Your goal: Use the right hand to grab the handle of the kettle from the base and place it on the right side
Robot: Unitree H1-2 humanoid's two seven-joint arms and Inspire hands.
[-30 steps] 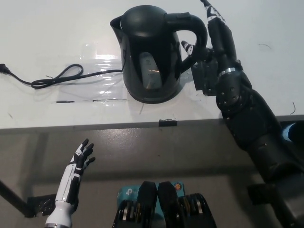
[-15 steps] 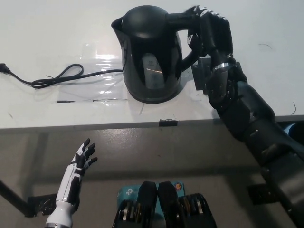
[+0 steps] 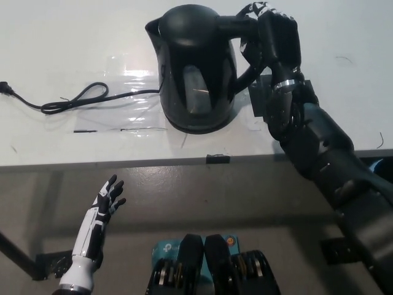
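Toward the upper middle of the frame, the black kettle (image 3: 198, 67) stood upright on the white surface (image 3: 73, 37), with its spout pointing to the upper left and its handle (image 3: 245, 46) curving out to the right. Its bottom sat on a dark round base (image 3: 198, 125), of which only the rim showed beneath the body. The right hand (image 3: 274, 38) was at the upper right, directly against the handle, and its black fingers (image 3: 261, 18) were curled closed around the upper part of the grip where it bends away from the lid. The black forearm ran down from there to the lower right corner of the frame, crossing the front edge of the surface.

A black power cord (image 3: 67, 101) trailed from the foot of the kettle to the left, looping once before running off toward the left edge. It lay over a patch of clear tape or film (image 3: 126, 98) stuck flat on the surface just left of the kettle. A small dark clip (image 3: 217, 158) sat on the front edge below the kettle.

At the lower left, well apart from everything on the surface and below its edge, the white left hand (image 3: 105, 201) rested in the air with its fingers spread and nothing in them.
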